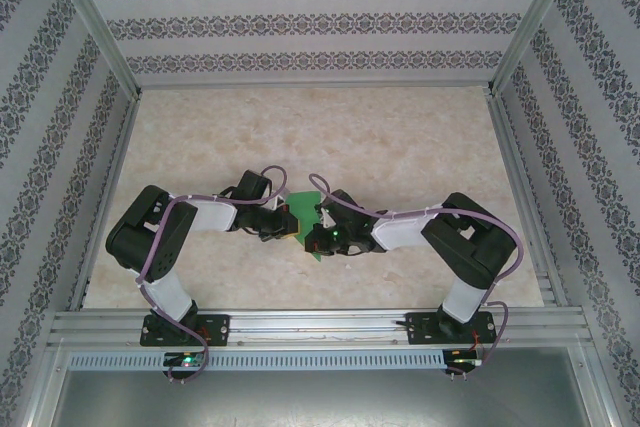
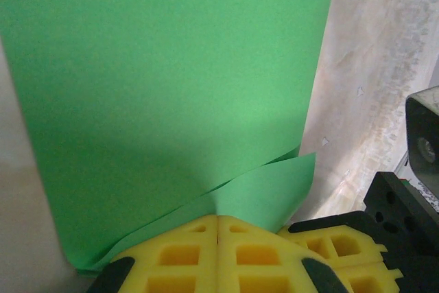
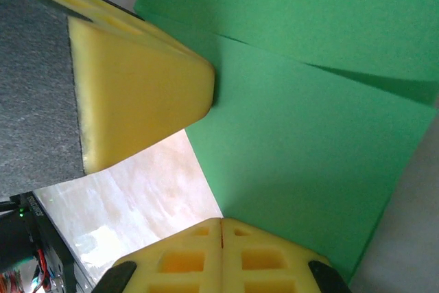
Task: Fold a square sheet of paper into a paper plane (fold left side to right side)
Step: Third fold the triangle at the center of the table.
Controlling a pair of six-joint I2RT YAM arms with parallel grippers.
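1. Left gripper (image 2: 218, 219) is closed, pinching the doubled edge of the square sheet of paper (image 2: 171, 87), which lies between the two grippers.
2. Right gripper (image 3: 221, 221) is closed too, at the sheet's edge; whether it pinches, I cannot tell.
3. Layers may slide apart, so the crease comes out skewed.

No readable text or labels anywhere

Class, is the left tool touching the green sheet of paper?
Touching. In the left wrist view, the left tool has its yellow fingers shut, and the two layers of the green sheet of paper converge right at the seam between them.
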